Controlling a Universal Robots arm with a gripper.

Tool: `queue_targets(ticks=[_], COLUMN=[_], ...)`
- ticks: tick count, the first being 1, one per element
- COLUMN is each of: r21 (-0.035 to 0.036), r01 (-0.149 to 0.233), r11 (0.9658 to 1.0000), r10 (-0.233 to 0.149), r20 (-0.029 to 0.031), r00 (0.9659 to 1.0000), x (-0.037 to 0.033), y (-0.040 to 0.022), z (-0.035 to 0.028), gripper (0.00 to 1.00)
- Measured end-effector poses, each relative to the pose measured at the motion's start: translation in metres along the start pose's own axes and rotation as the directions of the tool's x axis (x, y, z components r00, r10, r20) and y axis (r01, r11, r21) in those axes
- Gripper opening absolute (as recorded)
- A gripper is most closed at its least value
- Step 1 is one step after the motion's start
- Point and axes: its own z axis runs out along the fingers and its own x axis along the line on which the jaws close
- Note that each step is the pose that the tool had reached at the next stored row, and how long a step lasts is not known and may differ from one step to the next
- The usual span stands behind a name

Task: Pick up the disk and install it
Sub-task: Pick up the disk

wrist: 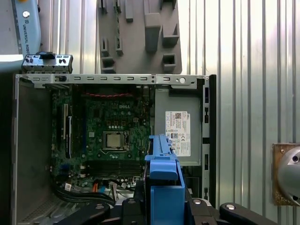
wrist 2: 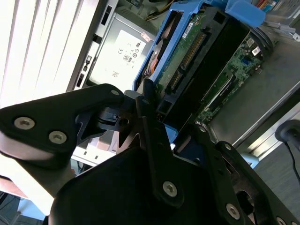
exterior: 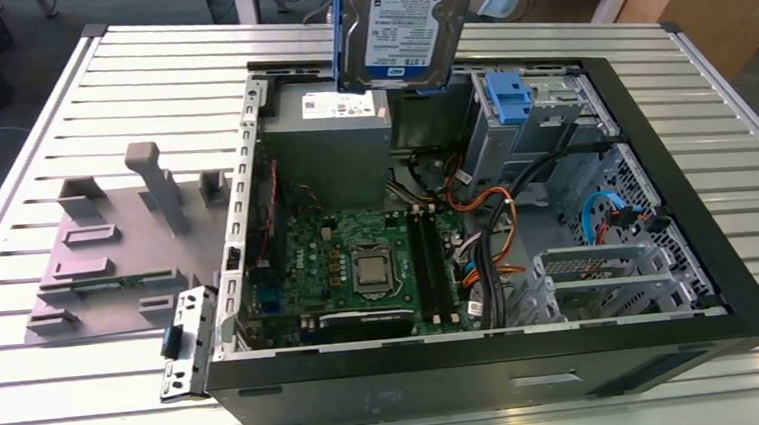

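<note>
The disk [exterior: 407, 25] hangs upright above the far side of the open computer case [exterior: 703, 250], its white-and-blue label facing the exterior view and a blue carrier strip along its edge. In the second wrist view, my gripper [wrist 2: 174, 129] is shut on the disk [wrist 2: 187, 61], with the black fingers [wrist 2: 149, 123] clamped on its blue frame; the green circuit-board side shows. The first wrist view looks down past the blue carrier edge [wrist: 164, 180] into the case, with the gripper [wrist: 164, 211] around it. The disk floats roughly over the grey power supply [exterior: 333, 125].
Inside the case lie the motherboard [exterior: 356, 264], orange and blue cables [exterior: 514, 213] and a metal drive cage with a blue carrier [exterior: 506, 98]. A grey moulded fixture [exterior: 128, 240] sits on the slatted metal table [exterior: 84, 393] at the exterior view's left.
</note>
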Motion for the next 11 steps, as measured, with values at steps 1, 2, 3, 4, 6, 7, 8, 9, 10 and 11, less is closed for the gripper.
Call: queue_targets(ticks=[1,2,3,4,6,7,8,9,10,11], r21=[0.0000,0.0000,0.0000,0.0000,0.0000,0.0000,0.0000,0.0000,0.0000,0.0000], r01=[0.000,0.000,0.000,0.000,0.000,0.000,0.000,0.000,0.000,0.000], r11=[1.0000,1.0000,1.0000,1.0000,1.0000,1.0000,1.0000,1.0000,1.0000,1.0000], r10=[0.000,0.000,0.000,0.000,0.000,0.000,0.000,0.000,0.000,0.000], r20=[0.0000,-0.0001,0.0000,0.0000,0.0000,0.0000,0.0000,0.0000,0.0000,-0.0001], r00=[1.0000,1.0000,1.0000,1.0000,1.0000,1.0000,1.0000,1.0000,1.0000,1.0000], x=[0.0000,0.0000,0.0000,0.0000,0.0000,0.0000,-0.0001,-0.0001,-0.0001,-0.0001], y=[-0.0007,-0.0014,-0.0022,-0.0029,-0.0044,-0.0051,-0.0059,-0.0067,-0.0075,-0.0082], z=[0.0000,0.0000,0.0001,0.0001,0.0001,0.0002,0.0002,0.0002,0.0002,0.0002], gripper=[0.36,0.36,0.36,0.36,0.36,0.36,0.36,0.36,0.36,0.36])
